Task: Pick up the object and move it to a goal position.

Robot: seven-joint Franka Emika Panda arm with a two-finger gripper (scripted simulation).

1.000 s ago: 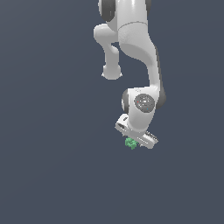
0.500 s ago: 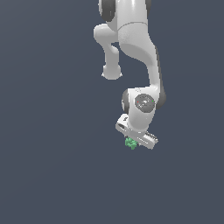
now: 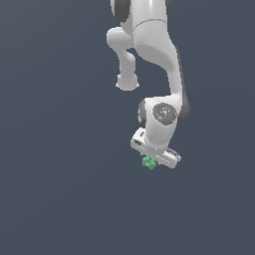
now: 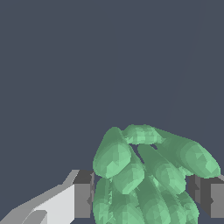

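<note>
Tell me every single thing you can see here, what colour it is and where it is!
Object: one, bright green, a lumpy bunch of little rounded knobs, just under the gripper; in the wrist view it sits between the two fingers.
Background: one, plain dark grey-blue, all around; no table edge or other thing shows.
Arm: one, white with dark joints, coming down from the top of the exterior view.
Gripper: one, white body, at the arm's lower end, right above the object.
Fingers: two, grey pads, one on each side of the object; the jaws look closed against it, though the contact itself is partly hidden.
</note>
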